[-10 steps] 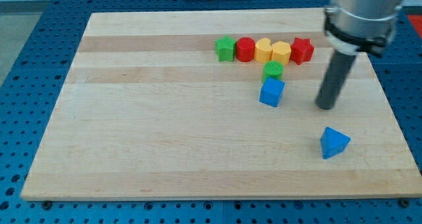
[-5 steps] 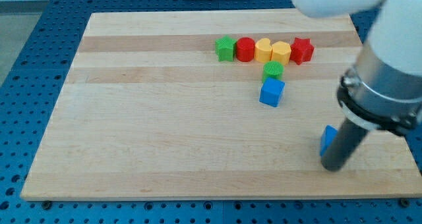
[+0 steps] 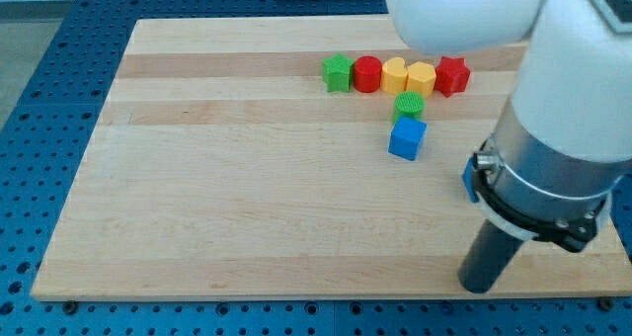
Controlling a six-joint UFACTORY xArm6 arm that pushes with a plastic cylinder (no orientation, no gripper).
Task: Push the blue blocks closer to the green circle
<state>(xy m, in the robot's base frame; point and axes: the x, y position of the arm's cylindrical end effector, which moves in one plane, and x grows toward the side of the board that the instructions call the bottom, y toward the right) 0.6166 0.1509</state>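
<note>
We find no legible text, label, brand, number or sign anywhere in view: none on the blocks, the counter [image 3: 247, 178] or the arm.

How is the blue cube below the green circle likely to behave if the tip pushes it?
The blue cube sits flat on the smooth wooden board, so it should probably slide, not roll. Its flat faces may make it turn under an off-centre push. It already sits right beside the green circle; my tip is far below it.

The wooden board [image 3: 247, 178] lay open across the frame's left and centre. Obstacles crowded the upper right: green star [image 3: 338, 72], red cylinder [image 3: 367, 73], two yellow blocks [image 3: 407, 76], red star [image 3: 452, 74], green circle [image 3: 409, 105], blue cube [image 3: 407, 138].
</note>
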